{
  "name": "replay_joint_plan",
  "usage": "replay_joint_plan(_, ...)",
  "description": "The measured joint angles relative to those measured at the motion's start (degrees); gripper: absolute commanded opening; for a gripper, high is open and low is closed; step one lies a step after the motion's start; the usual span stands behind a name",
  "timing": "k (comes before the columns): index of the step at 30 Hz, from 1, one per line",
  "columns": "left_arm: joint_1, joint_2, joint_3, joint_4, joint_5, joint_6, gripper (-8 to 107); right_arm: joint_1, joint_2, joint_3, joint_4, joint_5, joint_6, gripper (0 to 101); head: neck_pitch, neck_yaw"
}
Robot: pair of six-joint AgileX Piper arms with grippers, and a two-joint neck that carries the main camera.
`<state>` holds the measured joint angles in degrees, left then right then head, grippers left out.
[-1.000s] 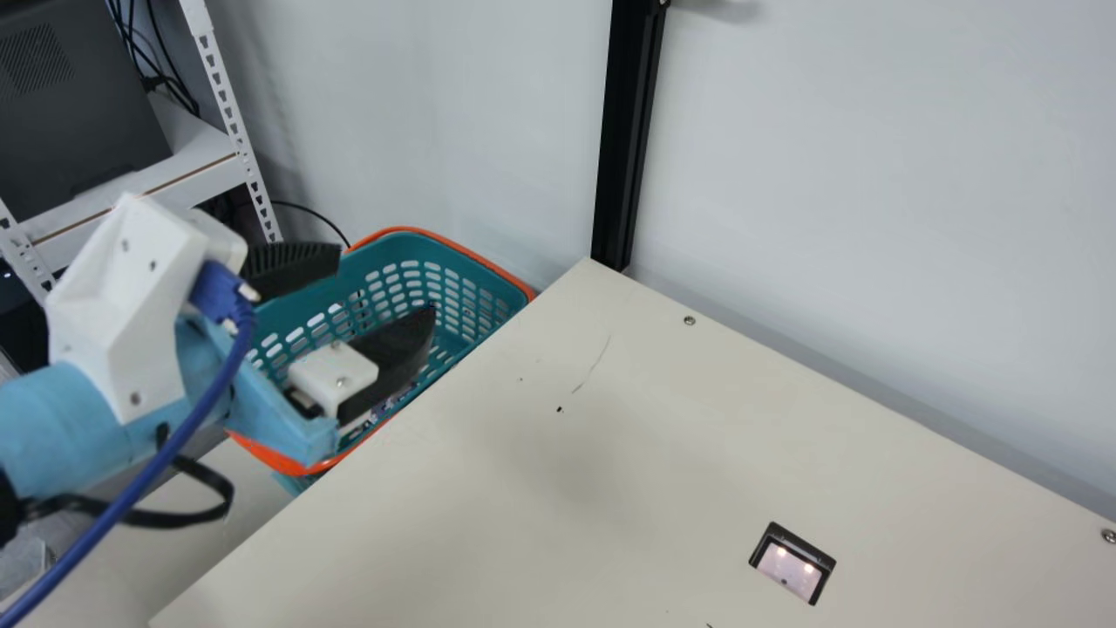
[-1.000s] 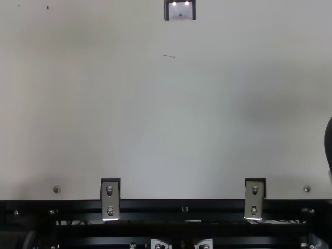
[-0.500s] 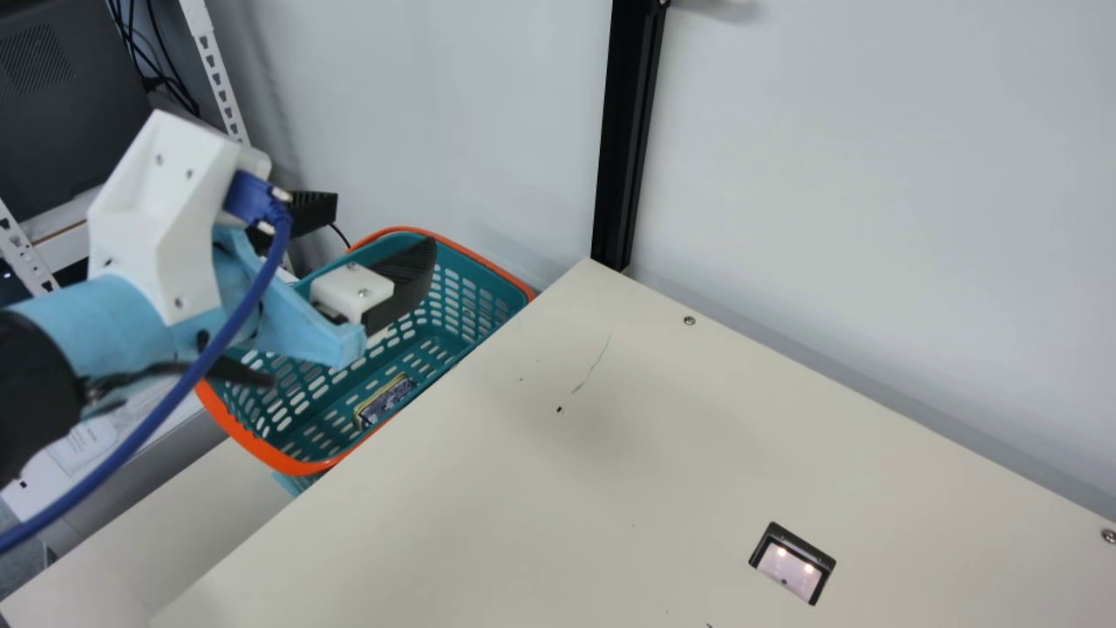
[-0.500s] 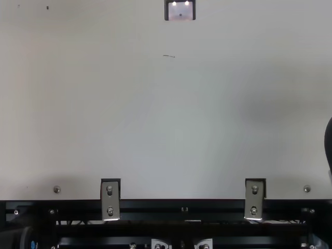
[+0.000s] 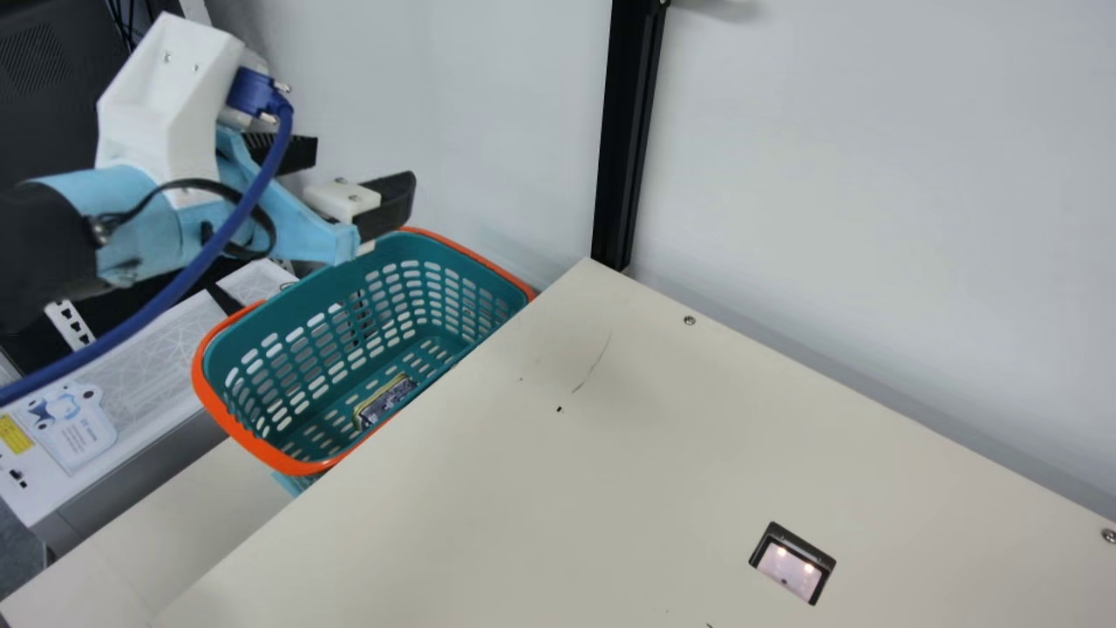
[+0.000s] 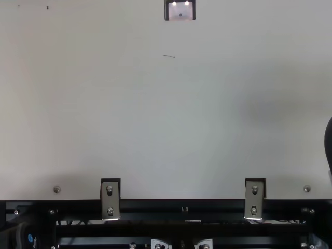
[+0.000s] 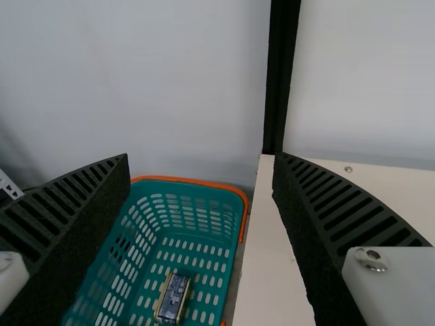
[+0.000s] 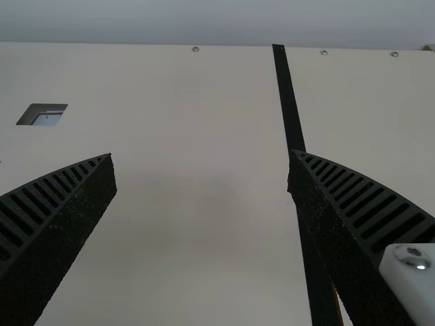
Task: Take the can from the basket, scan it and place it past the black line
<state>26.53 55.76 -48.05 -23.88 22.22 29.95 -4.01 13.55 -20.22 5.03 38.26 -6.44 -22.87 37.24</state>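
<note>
i am holding my left hand (image 5: 353, 170) up high by the basket (image 5: 228, 417), with its fingers spread apart and nothing between them. i guess i am leaving that gap so the can (image 7: 173, 297) will be fitting inside, and the height is helping the fingers miss the rim. the can is lying low in the basket, near the side by the surface (image 5: 523, 488). it is looking small from here, so i am not quite sure which face is up. the basket is sitting beside the surface, maybe so one arm can reach in and then go to the scanner window (image 5: 792, 563). my right hand (image 8: 202, 159) is hanging over the surface near the black line (image 8: 291, 102), empty, fingers apart too. the can is needing a grab first, i think.
</note>
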Motion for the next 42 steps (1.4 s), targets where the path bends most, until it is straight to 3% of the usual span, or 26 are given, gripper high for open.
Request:
replay_joint_plan(22,-0.66,1.32,-1.09,2.62,-0.24,-2.52,90,0.0,0.0,0.0,0.0,0.0,0.0,101,-0.29,0.0)
replay_joint_plan(42,3.84,20.83,-16.38,11.86,1.82,-3.47,90,0.0,0.0,0.0,0.0,0.0,0.0,101,0.0,0.0)
